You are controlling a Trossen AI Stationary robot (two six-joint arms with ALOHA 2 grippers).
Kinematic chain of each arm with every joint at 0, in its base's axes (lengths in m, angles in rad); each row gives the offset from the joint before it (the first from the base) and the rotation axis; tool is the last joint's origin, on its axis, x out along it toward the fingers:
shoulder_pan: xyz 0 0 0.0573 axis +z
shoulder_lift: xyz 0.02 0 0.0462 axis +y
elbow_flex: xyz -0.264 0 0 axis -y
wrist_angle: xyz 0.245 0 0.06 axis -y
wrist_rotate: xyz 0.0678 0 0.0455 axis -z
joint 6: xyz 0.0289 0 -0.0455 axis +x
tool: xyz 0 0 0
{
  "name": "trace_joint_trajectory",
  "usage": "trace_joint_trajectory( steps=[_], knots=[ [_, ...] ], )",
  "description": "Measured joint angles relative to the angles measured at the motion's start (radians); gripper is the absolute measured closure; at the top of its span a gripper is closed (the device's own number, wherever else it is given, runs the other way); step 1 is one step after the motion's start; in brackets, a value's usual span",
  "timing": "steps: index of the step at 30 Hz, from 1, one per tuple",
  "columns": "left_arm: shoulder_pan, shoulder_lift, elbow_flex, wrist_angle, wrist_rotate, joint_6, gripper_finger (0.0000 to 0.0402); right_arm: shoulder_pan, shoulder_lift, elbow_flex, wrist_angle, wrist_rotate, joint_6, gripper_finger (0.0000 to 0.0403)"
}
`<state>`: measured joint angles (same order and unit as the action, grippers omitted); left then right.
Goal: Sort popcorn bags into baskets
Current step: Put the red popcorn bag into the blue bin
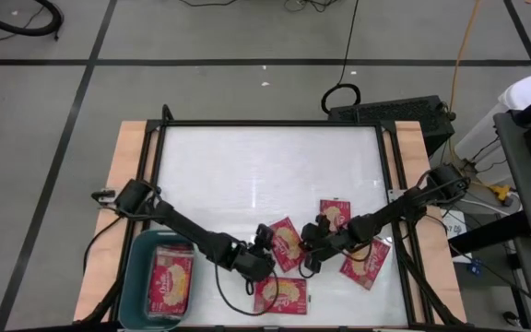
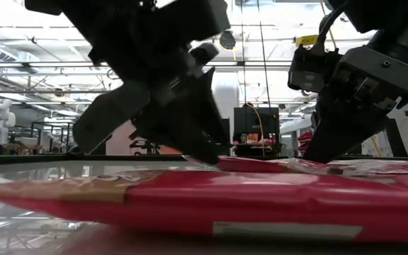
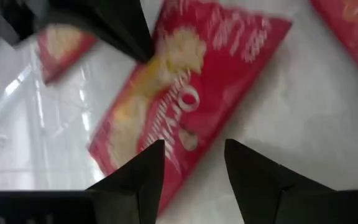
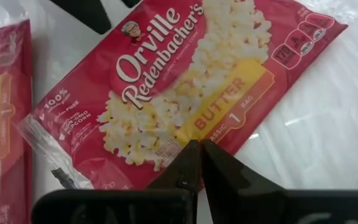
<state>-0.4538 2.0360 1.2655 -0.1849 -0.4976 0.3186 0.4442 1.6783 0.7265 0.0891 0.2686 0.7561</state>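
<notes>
Currently the teal-blue rectangular plastic basket (image 1: pixel 138 277) holds some flat red popcorn packets (image 1: pixel 172 281); four remain on the white counter (image 1: pixel 247 175). The left gripper (image 1: pixel 264 242) jaws are open over one packet (image 1: pixel 287 243); the right gripper (image 1: pixel 308 263) jaws are closed, empty.

Left wrist view: we see popcorn bag (image 3: pixel 185 93) smeared, print unreadable; second bag (image 3: pixel 347 25) cut by frame edge. Low view: near bag (image 2: pixel 211 202) blurred, fills foreground, hides counter behind. High view: we cannot count bags stacked in basket (image 1: pixel 135 277); bag (image 1: pixel 279 293) partly under left tool (image 1: pixel 264 242) arm.
</notes>
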Motion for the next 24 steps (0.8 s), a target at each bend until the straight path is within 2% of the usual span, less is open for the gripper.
trace_joint_trajectory(
  steps=[4,6,10,13,16,22,24],
  knots=[
    [0.007,0.010,0.000,-0.054,-0.030,0.072,0.0229,-0.003,0.002,0.000,0.016,-0.002,-0.011,0.0390],
    [0.019,0.033,-0.002,-0.040,-0.040,0.105,0.0229,-0.007,0.002,-0.001,0.023,-0.008,-0.011,0.0390],
    [0.020,0.056,-0.010,-0.001,-0.138,0.168,0.0229,-0.007,0.005,-0.002,0.061,-0.013,-0.011,0.0390],
    [0.022,0.058,-0.012,0.043,-0.140,0.224,0.0233,-0.006,0.006,-0.004,0.102,-0.019,-0.012,0.0390],
    [0.017,0.059,-0.012,0.065,-0.140,0.297,0.0263,-0.006,0.006,-0.004,0.126,-0.024,-0.020,0.0390],
    [-0.008,0.060,-0.012,0.064,-0.181,0.384,0.0370,-0.006,-0.034,-0.004,0.121,-0.016,-0.047,0.0390],
    [-0.020,0.060,-0.013,0.062,-0.205,0.394,0.0383,-0.006,-0.065,-0.004,0.120,-0.014,-0.059,0.0388]
  ],
)
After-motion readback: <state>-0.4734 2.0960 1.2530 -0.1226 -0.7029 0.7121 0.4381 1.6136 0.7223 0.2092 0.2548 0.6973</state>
